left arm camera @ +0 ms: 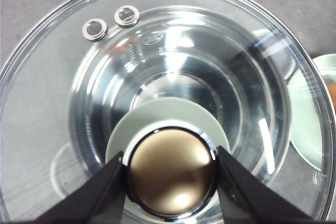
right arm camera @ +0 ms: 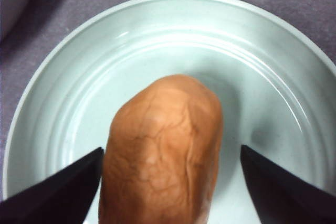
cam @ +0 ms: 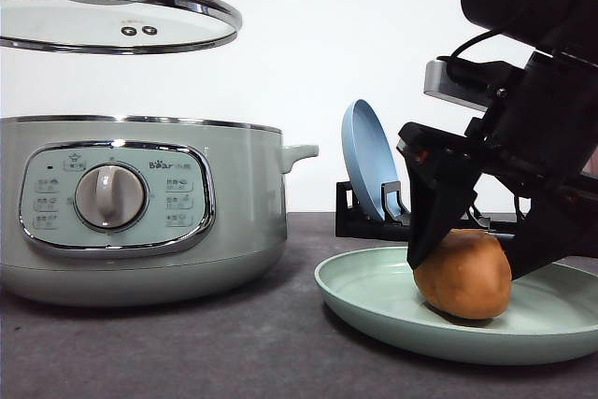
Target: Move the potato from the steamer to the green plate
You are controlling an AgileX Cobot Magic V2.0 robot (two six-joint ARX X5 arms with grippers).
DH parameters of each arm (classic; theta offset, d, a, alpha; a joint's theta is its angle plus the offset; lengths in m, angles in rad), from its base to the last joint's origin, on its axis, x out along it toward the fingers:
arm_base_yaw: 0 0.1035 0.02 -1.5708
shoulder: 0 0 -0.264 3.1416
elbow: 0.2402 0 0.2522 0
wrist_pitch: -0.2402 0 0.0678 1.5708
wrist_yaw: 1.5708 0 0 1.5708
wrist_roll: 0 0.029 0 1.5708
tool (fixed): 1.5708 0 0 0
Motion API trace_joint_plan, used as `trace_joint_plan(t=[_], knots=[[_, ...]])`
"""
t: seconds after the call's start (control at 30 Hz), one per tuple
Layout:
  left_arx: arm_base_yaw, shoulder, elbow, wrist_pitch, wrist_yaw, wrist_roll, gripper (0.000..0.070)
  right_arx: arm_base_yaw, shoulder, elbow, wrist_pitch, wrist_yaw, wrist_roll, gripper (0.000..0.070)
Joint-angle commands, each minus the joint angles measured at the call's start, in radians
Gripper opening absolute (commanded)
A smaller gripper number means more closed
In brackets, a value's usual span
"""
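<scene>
The orange-brown potato lies on the pale green plate, at the front right of the table. My right gripper is open and straddles it; one finger is right at its side, the other a little apart. The sage-green steamer stands at the left without its lid. Its glass lid hangs above it. My left gripper is shut on the lid's knob.
A blue plate stands on edge in a black rack behind the green plate. The steamer's side handle points toward it. Dark tabletop lies between steamer and green plate.
</scene>
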Motion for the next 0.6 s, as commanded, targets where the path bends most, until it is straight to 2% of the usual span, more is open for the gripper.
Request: trace_joint_plan(t=[0.0,0.2,0.57], knots=[[-0.010,-0.008,0.029,0.031,0.003,0.009,0.0001,0.005,0.000,0.008,0.006,0.005,0.010,0.0576],[-0.025,0.017,0.028,0.034,0.003,0.009,0.0001,0.005,-0.083,0.041,0.005,0.023,-0.012,0.0576],[-0.041,0.130,0.028,0.072,0.003,0.010,0.0001,0.005,-0.266,0.169,-0.092,0.045,-0.078,0.0576]])
